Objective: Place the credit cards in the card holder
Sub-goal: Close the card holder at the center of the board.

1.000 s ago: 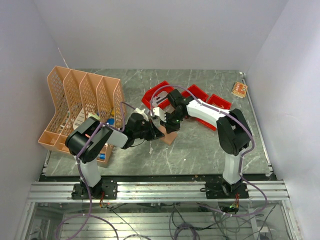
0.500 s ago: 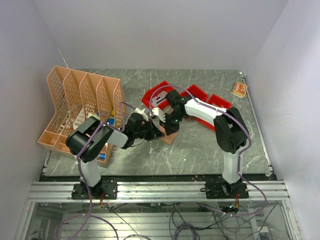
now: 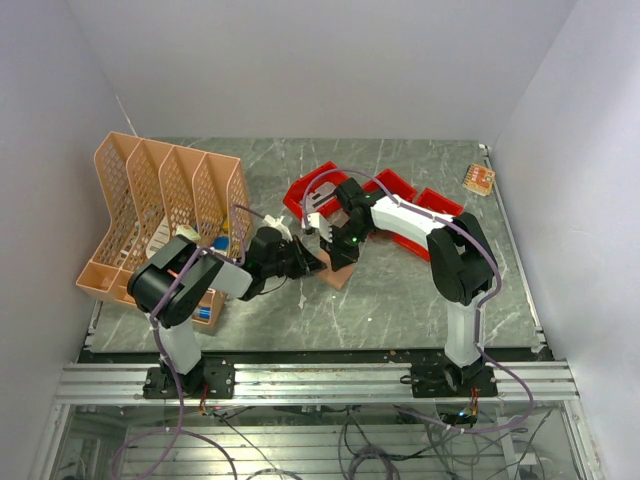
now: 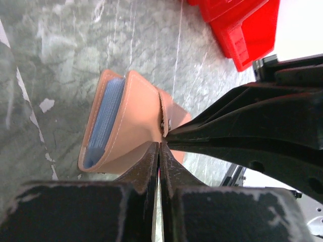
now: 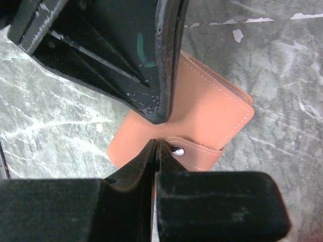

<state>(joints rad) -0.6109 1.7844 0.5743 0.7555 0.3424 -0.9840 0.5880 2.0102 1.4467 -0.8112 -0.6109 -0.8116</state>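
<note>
The tan card holder (image 3: 337, 270) lies folded on the marble table between both arms. In the left wrist view the card holder (image 4: 132, 118) shows the bluish edges of its plastic sleeves inside its fold. Its strap with a silver snap (image 5: 176, 149) lies across the cover (image 5: 207, 113). My left gripper (image 3: 318, 262) (image 4: 160, 146) is shut, its tips pressing on the holder's cover. My right gripper (image 3: 338, 250) (image 5: 155, 144) is shut too, its tips on the cover right beside the snap. The whitish-grey card is not in view.
A peach mesh file rack (image 3: 165, 215) stands at the left with a blue item (image 3: 207, 312) at its foot. Red plastic bins (image 3: 390, 195) lie just behind the grippers and show in the left wrist view (image 4: 237, 25). A small orange object (image 3: 479, 178) sits at the far right corner.
Both grippers stay shut on top of the card holder. The arms have only shifted slightly; the holder has not visibly moved.
</note>
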